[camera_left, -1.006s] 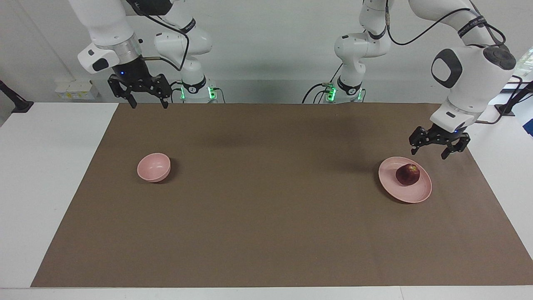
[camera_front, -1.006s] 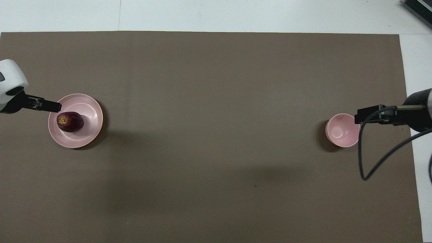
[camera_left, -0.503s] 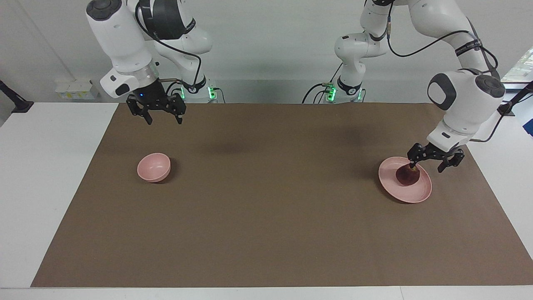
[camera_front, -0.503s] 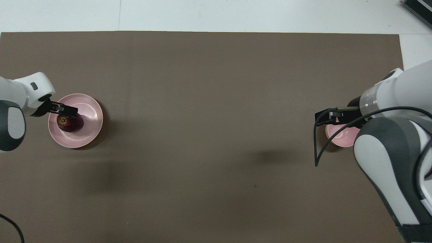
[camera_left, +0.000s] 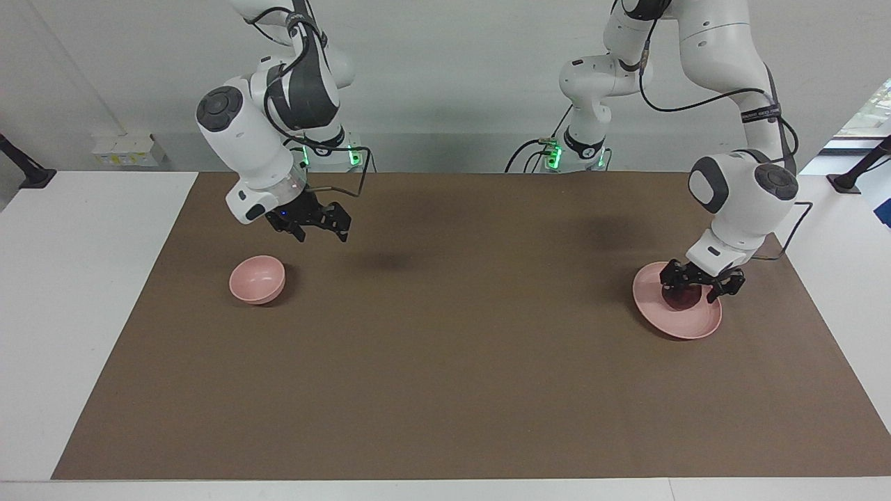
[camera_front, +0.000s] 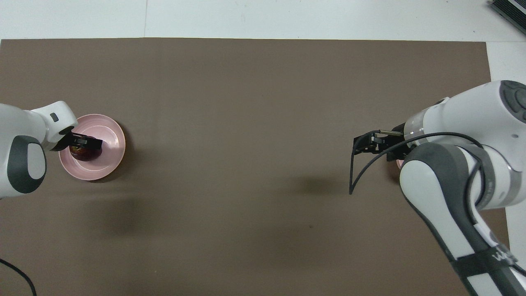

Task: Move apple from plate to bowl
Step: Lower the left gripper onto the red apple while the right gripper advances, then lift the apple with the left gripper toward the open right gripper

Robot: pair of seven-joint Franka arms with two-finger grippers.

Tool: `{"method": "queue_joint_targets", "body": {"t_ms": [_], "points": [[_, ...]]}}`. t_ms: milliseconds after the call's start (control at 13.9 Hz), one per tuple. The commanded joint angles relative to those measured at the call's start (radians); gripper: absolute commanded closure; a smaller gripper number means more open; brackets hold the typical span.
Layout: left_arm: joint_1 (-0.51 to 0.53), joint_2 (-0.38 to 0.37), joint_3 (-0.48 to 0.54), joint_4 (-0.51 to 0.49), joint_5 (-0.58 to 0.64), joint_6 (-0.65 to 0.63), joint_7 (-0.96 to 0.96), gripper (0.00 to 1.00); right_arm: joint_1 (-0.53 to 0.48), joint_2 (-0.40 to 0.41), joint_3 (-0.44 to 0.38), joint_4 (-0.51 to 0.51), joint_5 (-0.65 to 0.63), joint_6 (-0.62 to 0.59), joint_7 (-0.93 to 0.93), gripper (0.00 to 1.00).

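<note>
The dark red apple point(camera_left: 682, 298) lies on the pale pink plate point(camera_left: 686, 321) toward the left arm's end of the table. My left gripper point(camera_left: 689, 287) is down over the plate, open, with a finger on each side of the apple. In the overhead view the left gripper point(camera_front: 87, 144) covers part of the apple point(camera_front: 83, 153) on the plate point(camera_front: 111, 139). The small pink bowl point(camera_left: 257, 280) stands empty toward the right arm's end. My right gripper point(camera_left: 321, 228) is open and empty, in the air over the mat beside the bowl. The right arm hides nearly all of the bowl point(camera_front: 397, 163) in the overhead view.
A brown mat point(camera_left: 445, 348) covers the table top, with white table point(camera_left: 83, 278) showing at both ends. The right arm's black cable point(camera_front: 357, 172) loops out over the mat near its gripper point(camera_front: 363, 143).
The left gripper has come down from beside the plate to straddle the apple. The right gripper has moved down and toward the table's middle, near the bowl.
</note>
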Motion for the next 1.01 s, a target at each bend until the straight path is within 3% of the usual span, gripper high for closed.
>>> {"method": "queue_joint_targets", "body": {"t_ms": [0,72,144,216,647,934], "points": [[0.011,-0.018,-0.006,-0.031,-0.014,0.025,0.016,0.37,0.049,0.010,0.002,-0.008,0.033,0.029,0.103,0.00],[0.011,-0.019,-0.004,-0.031,-0.014,0.019,0.023,0.66,0.055,0.008,0.002,-0.008,0.033,0.021,0.125,0.00],[0.010,-0.018,-0.006,-0.026,-0.014,0.014,0.025,0.90,0.055,0.004,0.002,-0.014,0.039,0.019,0.128,0.00],[0.007,-0.018,-0.006,-0.025,-0.014,0.009,0.024,1.00,0.055,0.000,0.002,-0.025,0.078,0.021,0.131,0.00],[-0.005,-0.038,-0.021,0.011,-0.032,-0.001,0.024,1.00,0.078,0.014,0.002,-0.042,0.327,0.036,0.273,0.00],[-0.016,-0.059,-0.065,0.015,-0.234,0.003,0.030,1.00,0.080,0.017,0.002,-0.038,0.527,0.076,0.394,0.00]]}}
